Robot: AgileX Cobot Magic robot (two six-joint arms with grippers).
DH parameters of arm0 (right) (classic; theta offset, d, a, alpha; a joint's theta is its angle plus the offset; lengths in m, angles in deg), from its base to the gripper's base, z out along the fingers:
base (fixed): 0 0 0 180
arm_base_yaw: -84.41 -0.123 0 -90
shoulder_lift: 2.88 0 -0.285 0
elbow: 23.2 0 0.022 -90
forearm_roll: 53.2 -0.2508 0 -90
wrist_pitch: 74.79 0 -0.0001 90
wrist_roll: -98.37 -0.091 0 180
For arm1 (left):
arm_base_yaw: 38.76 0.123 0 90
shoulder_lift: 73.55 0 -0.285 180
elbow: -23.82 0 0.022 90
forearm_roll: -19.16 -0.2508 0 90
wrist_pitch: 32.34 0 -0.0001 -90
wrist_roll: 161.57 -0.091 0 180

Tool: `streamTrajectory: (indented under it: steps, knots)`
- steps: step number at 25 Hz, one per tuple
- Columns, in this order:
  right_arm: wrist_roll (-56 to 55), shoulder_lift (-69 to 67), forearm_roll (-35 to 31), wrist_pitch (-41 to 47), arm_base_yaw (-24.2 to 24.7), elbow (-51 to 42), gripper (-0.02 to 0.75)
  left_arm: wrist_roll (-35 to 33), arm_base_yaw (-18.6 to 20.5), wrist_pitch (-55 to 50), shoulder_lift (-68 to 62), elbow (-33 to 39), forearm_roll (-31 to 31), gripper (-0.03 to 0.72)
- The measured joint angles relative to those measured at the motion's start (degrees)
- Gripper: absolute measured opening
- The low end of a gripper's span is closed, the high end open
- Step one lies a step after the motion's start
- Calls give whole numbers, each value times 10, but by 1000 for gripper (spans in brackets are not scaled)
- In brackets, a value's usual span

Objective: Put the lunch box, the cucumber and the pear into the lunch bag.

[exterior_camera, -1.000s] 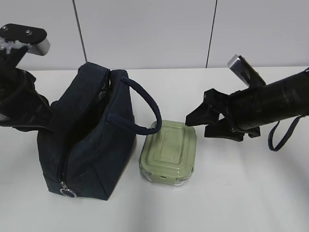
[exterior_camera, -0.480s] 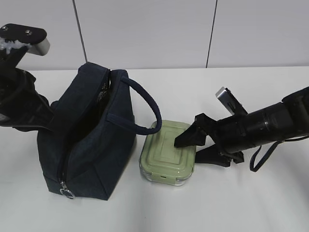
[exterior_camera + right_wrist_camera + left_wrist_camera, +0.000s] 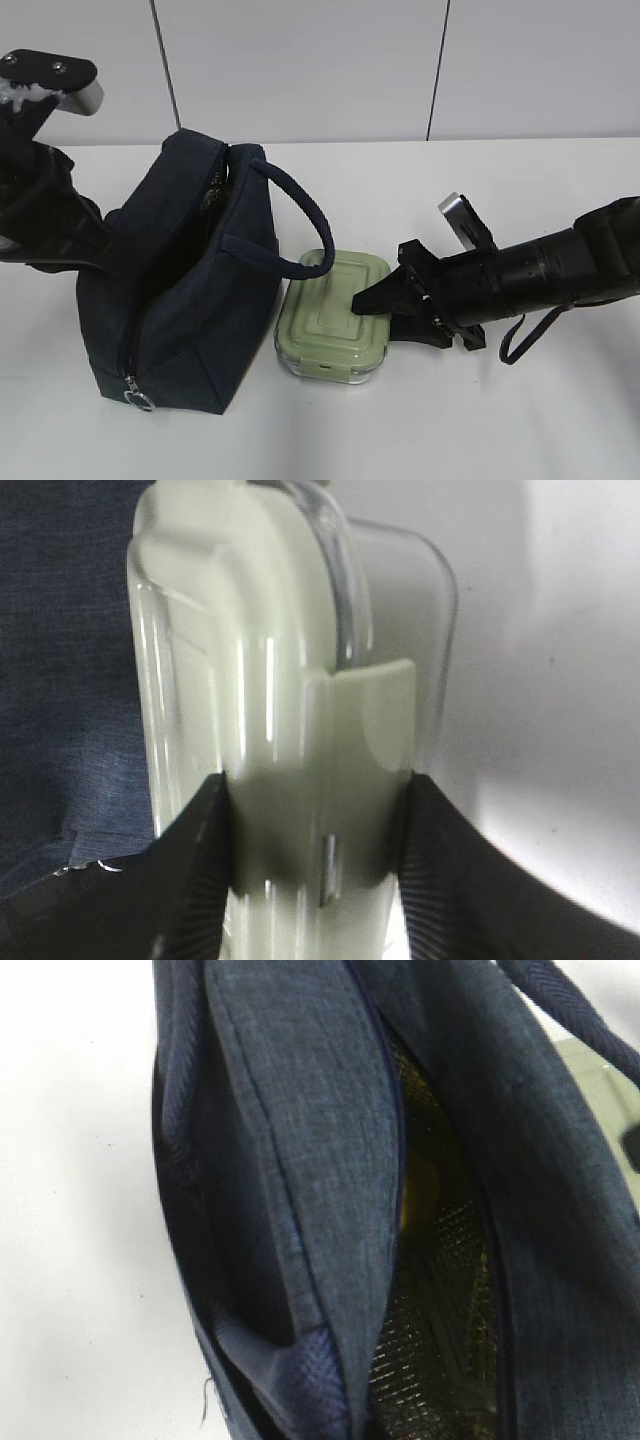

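Note:
The navy lunch bag [image 3: 180,290] stands at the left with its top unzipped; the left wrist view looks into it [image 3: 300,1160] and shows the mesh lining and a yellow patch [image 3: 410,1195], perhaps the pear. The cucumber is hidden. The lunch box [image 3: 330,325], clear with a sage-green lid, lies right beside the bag. My right gripper [image 3: 380,315] is closed on its right end, and the right wrist view shows one finger on each side of the box [image 3: 280,680]. My left arm [image 3: 45,215] presses against the bag's left side, and its jaws are hidden.
The bag's loop handle [image 3: 300,220] arches over the box's left end. The zipper ring pull [image 3: 140,400] hangs at the bag's front bottom corner. The white table [image 3: 520,420] runs back to a white panelled wall. A black cable loop [image 3: 520,340] hangs under my right arm.
My right gripper came down and left onto the lunch box and closed on its right end. The box shifted a little left, toward the bag. The left arm and bag stayed still.

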Motion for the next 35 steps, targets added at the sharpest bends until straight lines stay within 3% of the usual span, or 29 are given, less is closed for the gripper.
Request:
streamTrajectory:
  steps: [4, 12, 19, 22, 30, 35]
  knots:
    - [0, 22, 15, -15, 6, 0, 335, 0, 0, -1, 0, 0, 0, -15]
    - [-12, 149, 72, -43, 88, -5, 335, 0, 0, -1, 0, 0, 0, -15]
    - [-47, 240, 104, 13, 88, 53, 335, 0, 0, -2, 0, 0, 0, -15]
    - [-73, 245, 105, 27, 62, 107, 335, 0, 0, -2, 0, 0, 0, -15]
    - [-134, 195, 110, -31, -102, 233, 335, 0, 0, -2, 0, 0, -1, -15]
    - [-141, 135, 111, -81, -136, 271, 335, 0, 0, -3, 0, 0, -1, -15]
